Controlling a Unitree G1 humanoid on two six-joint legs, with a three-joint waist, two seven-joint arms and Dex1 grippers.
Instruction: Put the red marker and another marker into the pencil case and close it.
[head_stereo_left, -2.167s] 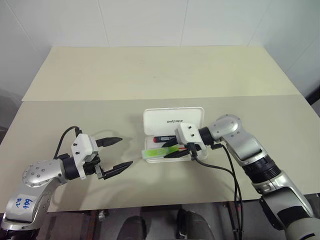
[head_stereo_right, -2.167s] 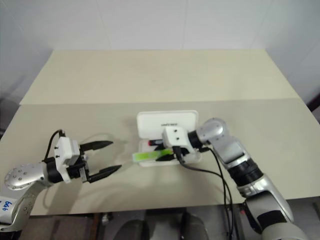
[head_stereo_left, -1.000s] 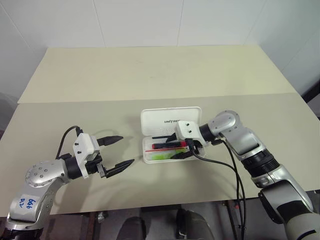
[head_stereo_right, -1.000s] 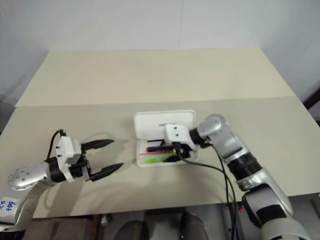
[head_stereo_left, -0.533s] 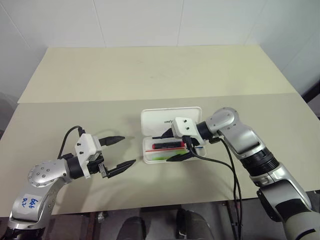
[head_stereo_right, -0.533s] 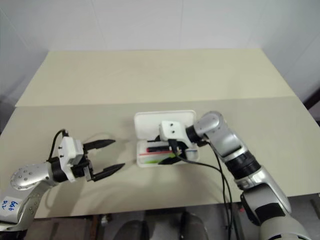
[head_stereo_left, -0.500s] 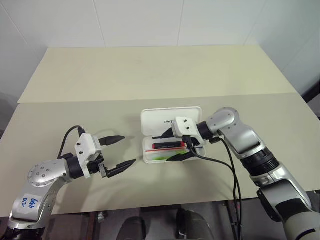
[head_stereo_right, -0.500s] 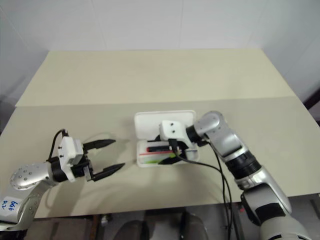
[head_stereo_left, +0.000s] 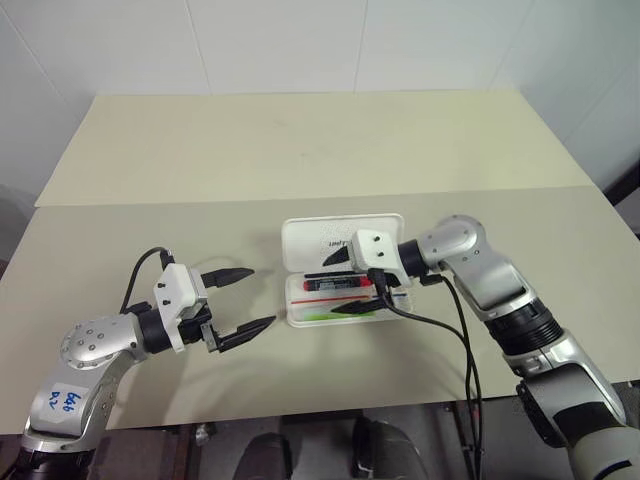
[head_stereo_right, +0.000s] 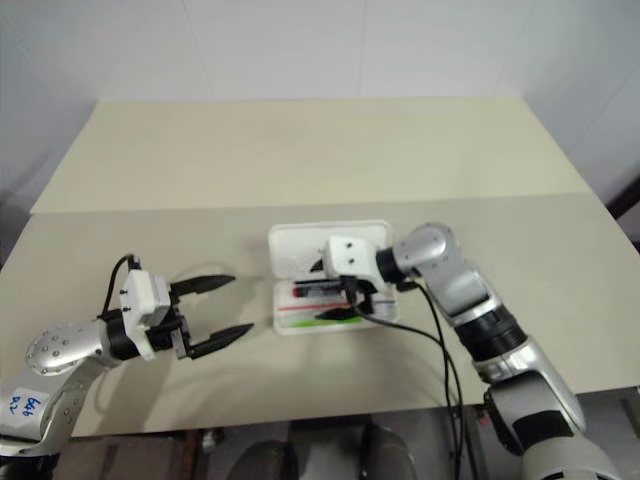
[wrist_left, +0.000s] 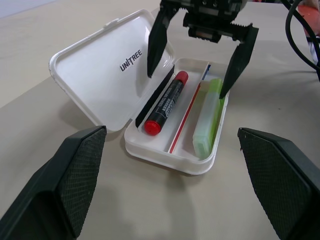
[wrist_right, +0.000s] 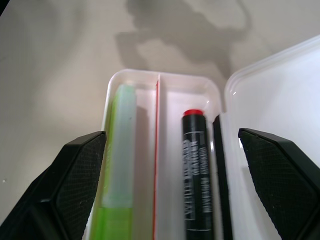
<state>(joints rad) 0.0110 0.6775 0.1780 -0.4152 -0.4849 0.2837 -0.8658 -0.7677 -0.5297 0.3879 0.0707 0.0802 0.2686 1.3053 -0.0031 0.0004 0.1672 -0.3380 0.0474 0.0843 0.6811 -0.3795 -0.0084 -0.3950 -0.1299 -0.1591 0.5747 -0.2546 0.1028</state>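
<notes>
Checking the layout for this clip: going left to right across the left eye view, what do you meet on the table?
Left gripper → pencil case, open, holding the red marker and green highlighter → right gripper, over the case.

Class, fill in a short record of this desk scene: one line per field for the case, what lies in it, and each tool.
Case: white hard plastic hinged pencil case, lid open
Contents: red-and-black thick marker; flat light green highlighter; thin red stick between them
Right tool: open, above the case's tray, holding nothing
Left tool: open, beside the case, apart from it
Step not yet done: closing the lid
</notes>
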